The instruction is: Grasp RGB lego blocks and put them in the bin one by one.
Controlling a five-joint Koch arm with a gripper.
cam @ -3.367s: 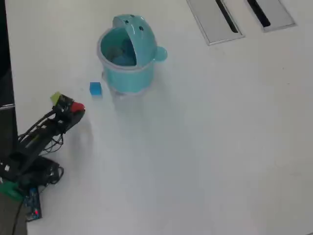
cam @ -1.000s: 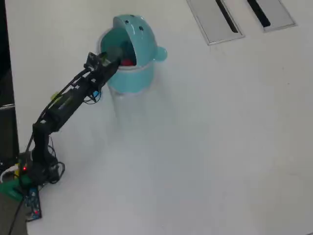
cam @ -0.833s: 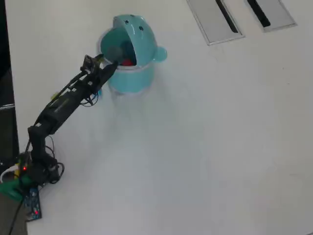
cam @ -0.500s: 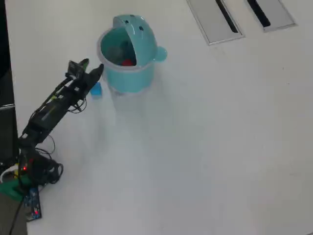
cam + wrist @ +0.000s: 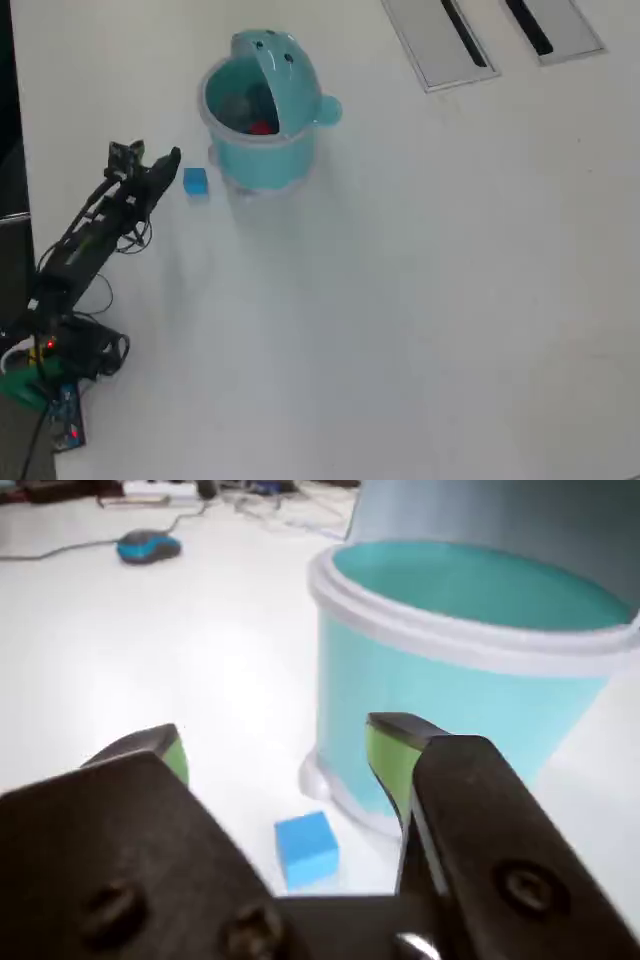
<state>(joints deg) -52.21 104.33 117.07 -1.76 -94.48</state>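
The teal bin (image 5: 262, 150) stands with its lid raised, and a red lego block (image 5: 263, 127) lies inside it. A blue lego block (image 5: 195, 181) sits on the white table just left of the bin's foot. My gripper (image 5: 150, 154) hovers left of the blue block, open and empty. In the wrist view the blue block (image 5: 306, 848) lies low between my green-padded fingers, a little nearer the right one, with my gripper (image 5: 280, 748) spread wide above it. The bin (image 5: 450, 700) rises close behind the right finger.
Two grey slotted panels (image 5: 440, 35) (image 5: 548, 25) lie at the overhead view's top right. The arm's base and cables (image 5: 60, 350) sit at the lower left by the table's dark left edge. A blue mouse (image 5: 148, 546) and cords show far off in the wrist view.
The gripper was left of the bin with the red block. It has let the block go inside and drawn back down-left, now open beside the blue block.
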